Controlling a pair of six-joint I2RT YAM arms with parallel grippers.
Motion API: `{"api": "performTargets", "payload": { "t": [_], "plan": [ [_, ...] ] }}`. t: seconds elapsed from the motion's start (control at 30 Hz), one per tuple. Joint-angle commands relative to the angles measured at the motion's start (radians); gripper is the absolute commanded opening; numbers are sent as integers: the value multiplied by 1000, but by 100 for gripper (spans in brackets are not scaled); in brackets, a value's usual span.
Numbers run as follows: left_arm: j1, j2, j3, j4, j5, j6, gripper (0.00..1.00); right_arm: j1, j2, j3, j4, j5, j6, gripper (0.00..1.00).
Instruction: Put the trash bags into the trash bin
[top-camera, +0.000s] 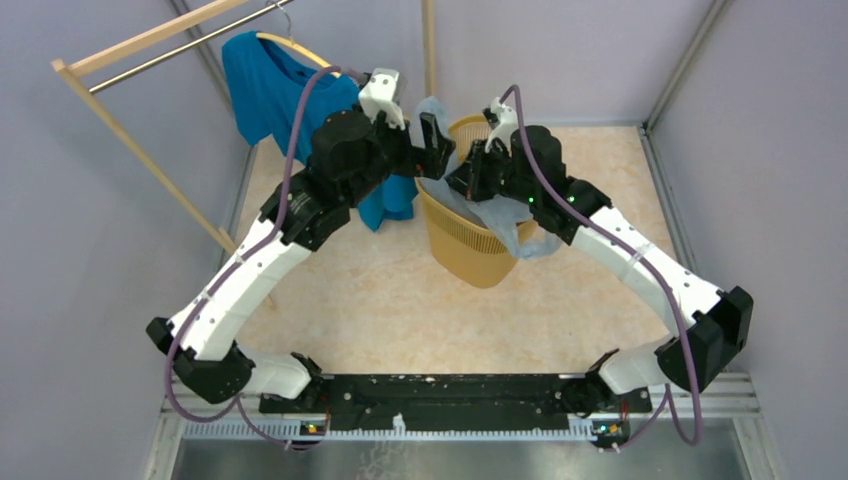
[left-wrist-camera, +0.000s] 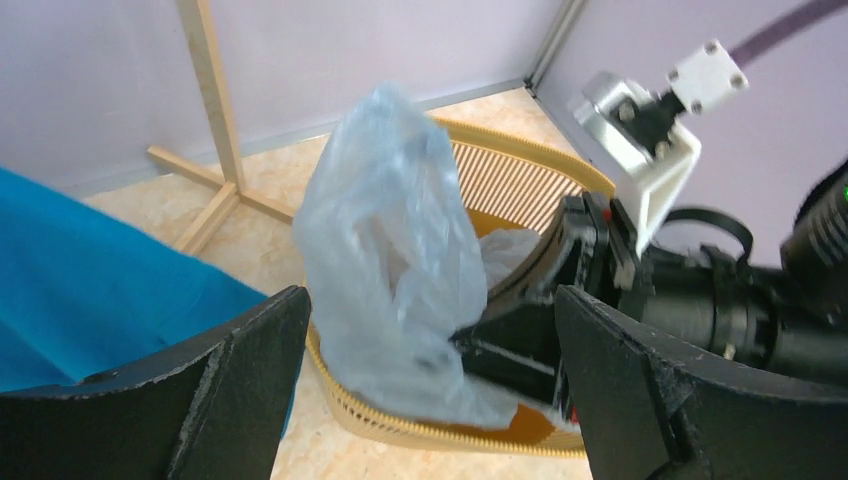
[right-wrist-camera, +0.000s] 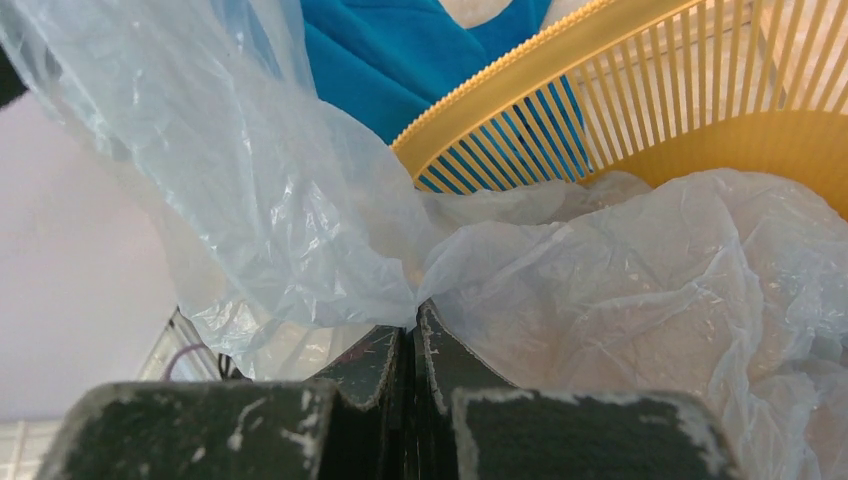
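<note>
The yellow trash bin (top-camera: 468, 240) stands at the middle back of the table. A pale blue translucent trash bag (top-camera: 518, 228) lies over its rim, partly inside and partly hanging down the right outer wall. My right gripper (right-wrist-camera: 415, 312) is shut on a fold of the trash bag (right-wrist-camera: 300, 200), just above the bin's rim (right-wrist-camera: 520, 75). My left gripper (left-wrist-camera: 430, 300) stands wide open at the bin's left rim, its jaws on either side of a raised bunch of the bag (left-wrist-camera: 390, 260) without touching it. From above, the left gripper (top-camera: 434, 145) is at the bin's left rim and the right gripper (top-camera: 465, 182) over its mouth.
A teal T-shirt (top-camera: 265, 85) hangs on a hanger from a wooden rack (top-camera: 150, 40) at the back left, close behind the left arm. One rack post (top-camera: 429, 50) rises just behind the bin. Grey walls enclose the table on three sides.
</note>
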Motion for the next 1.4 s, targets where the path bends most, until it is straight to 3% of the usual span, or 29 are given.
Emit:
{"api": "performTargets", "payload": {
  "t": [0.0,0.13,0.23,0.47,0.53,0.67,0.8,1.0,1.2,1.37],
  "plan": [
    [4,59,88,71,-55,-34,99,7,-40,36,-23,-40,-91,1],
    [5,111,119,104,-60,-47,99,6,-41,22,-11,-57,-91,1],
    [5,139,134,127,-112,-14,90,6,-41,20,-13,-65,-96,1],
    [5,182,129,126,-203,45,37,6,-62,46,-85,-46,-149,6],
    [5,181,110,137,-180,46,22,7,-78,44,-109,-22,-164,17],
    [5,148,36,179,-135,47,1,5,-111,54,-176,71,-214,54],
    [5,93,-55,236,-121,47,0,-33,-123,110,-247,140,-256,80],
    [5,35,-134,277,-109,54,0,-262,-126,162,-196,-67,-214,98],
    [5,31,-134,250,-96,53,0,-391,-101,228,-187,-73,-216,99],
    [5,10,-144,225,-39,24,0,-608,-45,152,-37,-278,-77,99]
  ]
}}
